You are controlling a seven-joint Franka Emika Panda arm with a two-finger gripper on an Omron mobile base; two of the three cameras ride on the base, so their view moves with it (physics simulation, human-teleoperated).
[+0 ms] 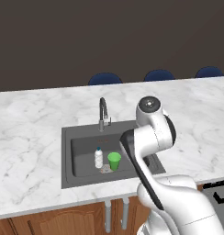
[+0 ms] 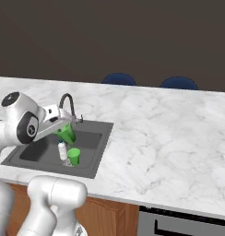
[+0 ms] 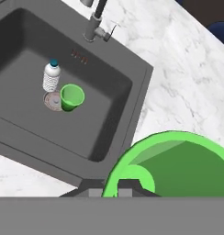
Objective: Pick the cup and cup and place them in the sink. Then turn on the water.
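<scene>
Right base view: two green cups, one (image 2: 74, 156) upright in sink (image 2: 98, 152), one (image 2: 66, 133) grasped by end effector (image 2: 63, 125); one bottle (image 2: 62, 150).

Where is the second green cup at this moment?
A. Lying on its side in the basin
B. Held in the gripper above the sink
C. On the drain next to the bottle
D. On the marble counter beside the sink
B: the gripper holds the second cup above the sink, while the first cup stands inside the basin.
</scene>
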